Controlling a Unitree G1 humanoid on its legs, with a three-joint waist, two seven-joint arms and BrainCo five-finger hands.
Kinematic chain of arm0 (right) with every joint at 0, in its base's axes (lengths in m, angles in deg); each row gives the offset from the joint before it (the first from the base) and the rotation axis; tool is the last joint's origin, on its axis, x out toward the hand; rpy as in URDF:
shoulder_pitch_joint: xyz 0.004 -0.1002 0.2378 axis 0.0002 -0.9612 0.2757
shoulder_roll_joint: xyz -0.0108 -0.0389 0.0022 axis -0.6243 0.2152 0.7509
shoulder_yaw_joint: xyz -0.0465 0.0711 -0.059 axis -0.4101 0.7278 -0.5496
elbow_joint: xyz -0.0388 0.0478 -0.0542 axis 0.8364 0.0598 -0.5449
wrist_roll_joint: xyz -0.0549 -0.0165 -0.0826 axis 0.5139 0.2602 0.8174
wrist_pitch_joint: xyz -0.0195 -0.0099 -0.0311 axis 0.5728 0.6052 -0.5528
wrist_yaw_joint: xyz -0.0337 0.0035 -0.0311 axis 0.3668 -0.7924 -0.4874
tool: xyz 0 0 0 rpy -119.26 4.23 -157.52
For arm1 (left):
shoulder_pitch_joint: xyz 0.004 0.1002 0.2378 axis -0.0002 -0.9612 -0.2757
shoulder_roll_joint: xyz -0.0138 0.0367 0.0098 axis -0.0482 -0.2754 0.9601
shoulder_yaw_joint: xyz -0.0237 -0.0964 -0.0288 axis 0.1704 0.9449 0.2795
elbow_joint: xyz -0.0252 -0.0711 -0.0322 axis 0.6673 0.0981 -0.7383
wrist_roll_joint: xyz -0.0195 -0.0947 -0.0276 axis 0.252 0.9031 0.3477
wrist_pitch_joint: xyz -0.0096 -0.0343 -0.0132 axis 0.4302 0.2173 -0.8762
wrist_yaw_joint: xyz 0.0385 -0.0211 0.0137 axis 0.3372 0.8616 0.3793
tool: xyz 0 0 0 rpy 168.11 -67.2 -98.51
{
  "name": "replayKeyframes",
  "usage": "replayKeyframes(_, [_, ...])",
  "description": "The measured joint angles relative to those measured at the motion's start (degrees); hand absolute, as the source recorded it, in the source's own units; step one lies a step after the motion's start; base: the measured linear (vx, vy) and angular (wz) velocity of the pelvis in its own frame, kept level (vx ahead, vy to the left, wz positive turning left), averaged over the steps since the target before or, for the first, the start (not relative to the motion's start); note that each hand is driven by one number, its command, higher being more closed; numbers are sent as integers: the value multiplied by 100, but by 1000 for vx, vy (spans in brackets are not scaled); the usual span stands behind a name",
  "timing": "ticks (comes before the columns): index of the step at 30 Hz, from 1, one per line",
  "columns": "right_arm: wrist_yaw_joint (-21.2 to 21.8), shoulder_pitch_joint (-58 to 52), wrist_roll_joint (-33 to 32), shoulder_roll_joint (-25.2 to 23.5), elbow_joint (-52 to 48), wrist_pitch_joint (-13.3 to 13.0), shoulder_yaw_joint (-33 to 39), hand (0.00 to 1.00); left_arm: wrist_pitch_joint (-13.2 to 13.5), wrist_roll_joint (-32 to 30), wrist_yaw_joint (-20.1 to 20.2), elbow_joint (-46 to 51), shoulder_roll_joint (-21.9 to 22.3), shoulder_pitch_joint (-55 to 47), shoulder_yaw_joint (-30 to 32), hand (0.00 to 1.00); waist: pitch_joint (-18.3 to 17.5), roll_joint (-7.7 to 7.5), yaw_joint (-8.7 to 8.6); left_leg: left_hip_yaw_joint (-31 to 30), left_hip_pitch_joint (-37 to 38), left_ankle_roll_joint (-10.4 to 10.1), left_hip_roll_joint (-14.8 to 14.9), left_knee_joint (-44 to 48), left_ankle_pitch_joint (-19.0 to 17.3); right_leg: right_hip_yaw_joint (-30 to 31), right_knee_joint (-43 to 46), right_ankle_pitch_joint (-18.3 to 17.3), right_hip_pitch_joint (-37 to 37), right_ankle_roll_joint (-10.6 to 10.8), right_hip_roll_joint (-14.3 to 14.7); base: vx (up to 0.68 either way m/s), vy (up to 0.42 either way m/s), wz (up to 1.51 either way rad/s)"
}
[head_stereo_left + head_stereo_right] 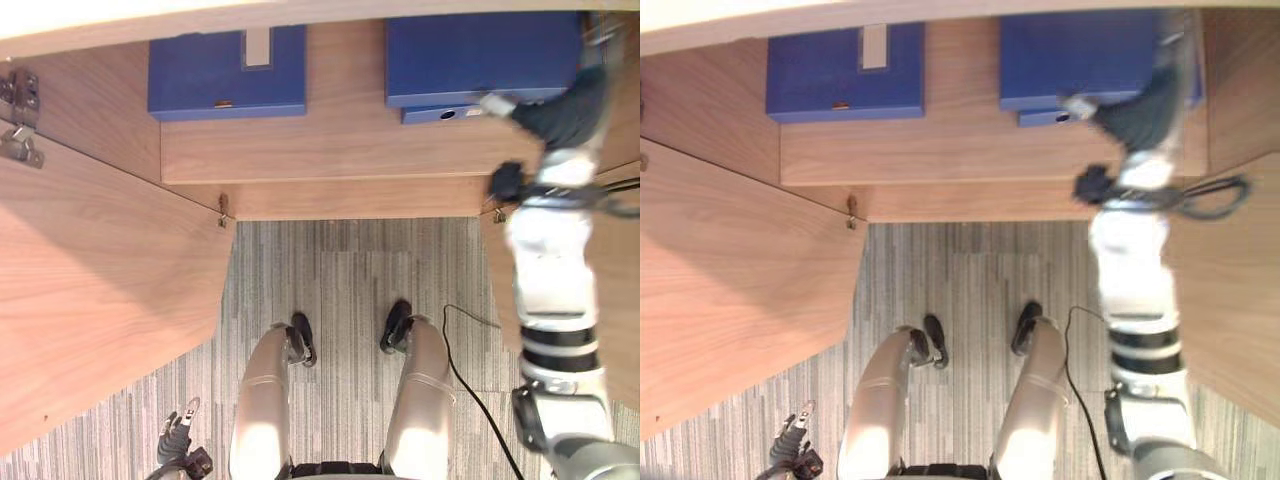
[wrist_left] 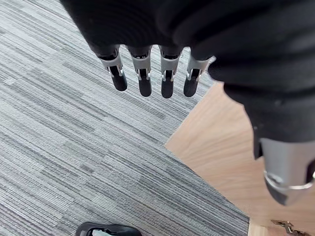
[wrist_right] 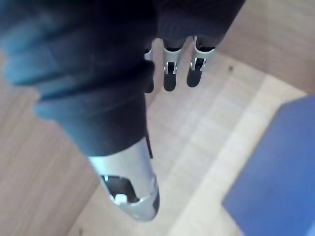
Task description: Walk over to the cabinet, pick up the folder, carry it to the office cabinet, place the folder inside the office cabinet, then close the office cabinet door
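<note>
My right hand (image 1: pixel 556 112) reaches up into the open office cabinet, fingers (image 3: pixel 170 74) straight and loose, holding nothing. The blue folder (image 1: pixel 470 52) lies flat on the wooden shelf (image 1: pixel 330 150), just beside that hand; whether my fingertips touch it, I cannot tell. A second blue folder (image 1: pixel 226 78) lies well apart, farther toward my left. My left hand (image 2: pixel 142 73) hangs low over the grey carpet (image 1: pixel 340 285), fingers relaxed and empty, next to the open cabinet door (image 1: pixel 90 300).
</note>
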Motion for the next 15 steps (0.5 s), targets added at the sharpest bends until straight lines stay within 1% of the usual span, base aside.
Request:
replayKeyframes(2, [334,-24,7,-131,332,-211,-472,0,12,-107,0,1,2,-1,42,0,-2,2,50,1,1,-5,22,-6,5,0,-8,1,0,0,18,0,0,0])
replayKeyframes(4, [519,37,41,-135,661,-266,-635,0,18,-107,0,0,0,-11,44,0,-4,3,116,0,2,-6,22,-6,7,-3,-6,1,2,0,17,0,0,0])
replayKeyframes(6, [705,226,85,-106,1179,-361,-828,0,29,-104,0,-29,-1,-34,44,0,-5,2,137,-2,-7,-5,11,-6,7,-6,-7,1,2,1,5,0,0,0])
replayKeyframes(11, [821,691,84,-2,1830,-403,-1257,0,69,-74,-28,-35,-6,-43,44,0,-10,5,180,-25,-67,-9,5,-6,10,-21,-8,1,-36,1,-2,-1,10,1])
replayKeyframes(14, [824,1165,53,-33,2226,-412,-1485,0,118,-34,-41,-36,-21,-44,43,0,-22,5,181,-51,-188,-12,-1,-6,27,-41,-6,1,-138,1,-8,7,18,6])
replayKeyframes(15, [823,1331,-53,-84,2396,-417,-1509,0,137,-25,-57,-36,-31,-43,42,0,-23,6,190,-69,-220,-14,-3,-6,29,-58,-8,1,-156,0,-8,18,24,6])
